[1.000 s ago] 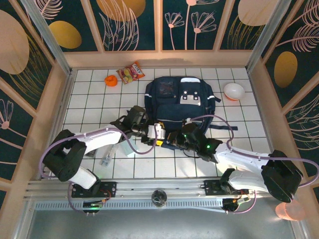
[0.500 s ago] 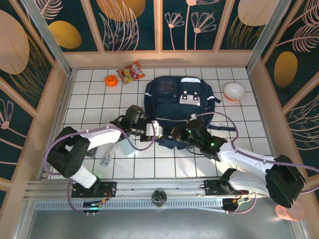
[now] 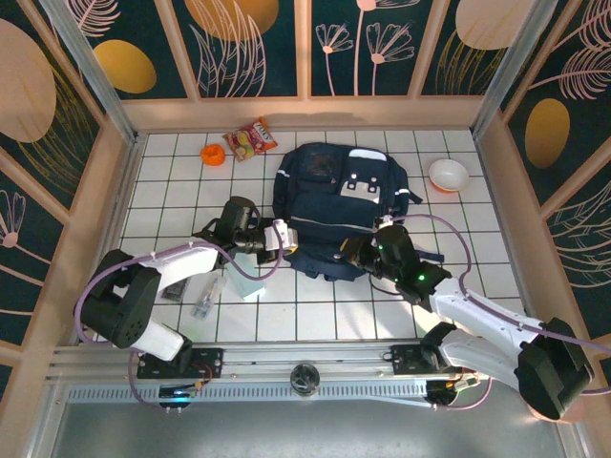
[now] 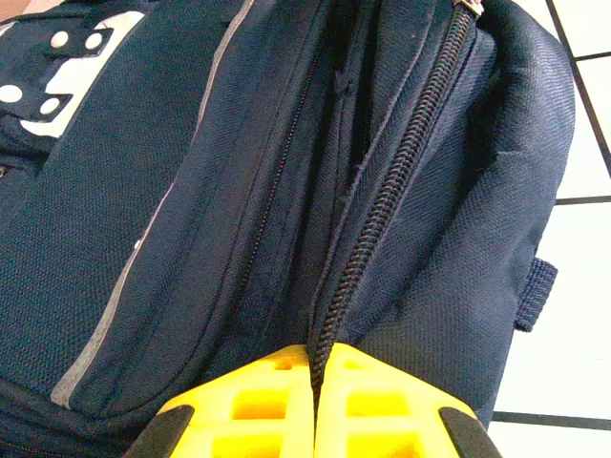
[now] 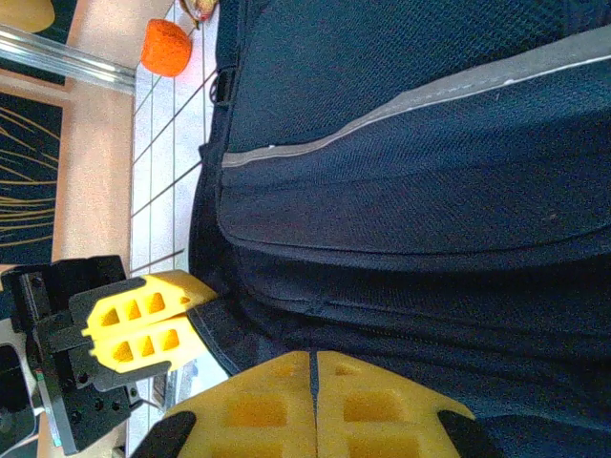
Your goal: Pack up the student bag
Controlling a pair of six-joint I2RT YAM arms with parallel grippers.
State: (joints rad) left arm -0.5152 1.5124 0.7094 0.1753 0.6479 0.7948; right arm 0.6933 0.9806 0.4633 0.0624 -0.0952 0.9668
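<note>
The large dark navy fabric student bag [image 3: 334,196] with thin light stripes lies flat in the middle of the white tiled bench [image 3: 458,219]. Its long axis runs from the lower centre of the top view towards the upper centre, and its mouth end points down the frame at the arms.

Both pincers sit on that lower edge, with most of the bag above them in the frame. The left pincer [image 3: 280,236] is at the bag's lower left corner. In the left wrist view its yellow fingers are pressed together on the bag's edge right at the black zip [image 4: 382,205], which climbs from the tips to the upper right. The right pincer [image 3: 349,254] is just right of the lower edge's middle, its fingers likewise pressed together, seemingly on a fold of the near hem. From the right wrist view the left pincer [image 5: 202,310] shows at lower left, biting the same rim.

The gripped points lie side by side along the mouth, across the bag's length. Parting the opening therefore looks like a matter of lifting one lip from the other, not dragging lengthwise.
</note>
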